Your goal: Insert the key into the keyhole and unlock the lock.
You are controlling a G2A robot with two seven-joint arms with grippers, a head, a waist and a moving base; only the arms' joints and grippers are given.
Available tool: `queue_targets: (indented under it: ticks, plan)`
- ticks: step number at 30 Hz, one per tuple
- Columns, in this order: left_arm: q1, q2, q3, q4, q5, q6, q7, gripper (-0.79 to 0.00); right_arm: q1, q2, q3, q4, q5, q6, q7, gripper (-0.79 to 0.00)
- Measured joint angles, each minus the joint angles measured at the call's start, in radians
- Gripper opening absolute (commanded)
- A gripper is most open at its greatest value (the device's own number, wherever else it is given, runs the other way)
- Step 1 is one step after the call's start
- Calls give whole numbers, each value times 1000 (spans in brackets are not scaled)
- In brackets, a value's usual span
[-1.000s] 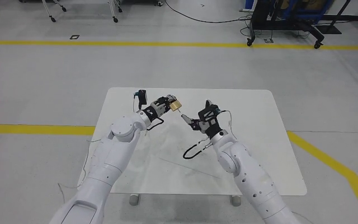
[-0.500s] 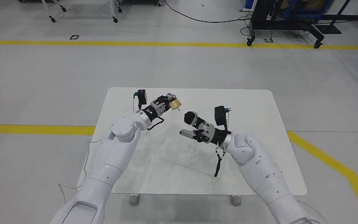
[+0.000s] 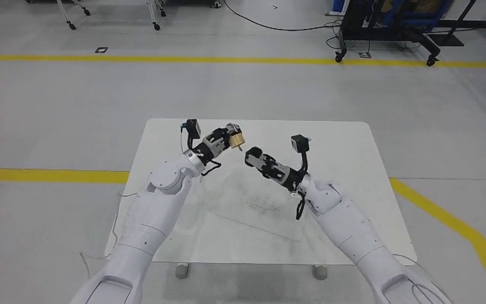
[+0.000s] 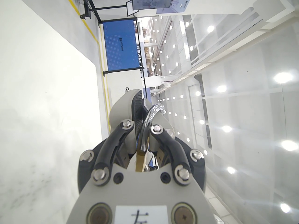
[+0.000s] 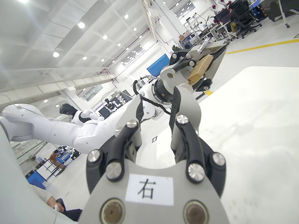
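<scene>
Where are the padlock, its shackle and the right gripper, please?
padlock (image 3: 237,140): top view, on its brass body.
shackle (image 4: 145,129): left wrist view, on the steel loop.
right gripper (image 5: 158,95): right wrist view, midway between its fingertips.

In the left wrist view, the brass padlock (image 4: 140,159) is mostly hidden between the grey fingers of the left gripper (image 4: 150,106); just a thin brass edge and its silver shackle (image 4: 145,123) show. In the top view the padlock's keyhole is too small to make out, but the black tip of the right gripper (image 3: 248,154) is visible.
</scene>
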Motion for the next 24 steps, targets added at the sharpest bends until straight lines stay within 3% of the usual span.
queue_targets:
  ticks: [7, 16, 24]
  plan:
    - [8, 1, -5, -7, -1, -32, -3, -785, 35, -8, -37, 71, 72, 0, 77, -31]
    - [-22, -2, 35, 38, 112, 84, 63, -785, 42, -4, 8, 113, 20, 0, 2, 0]
    - [-51, -16, 136, 78, 318, 176, 137, -785, -2, 15, 74, 78, -32, 0, -52, 0]
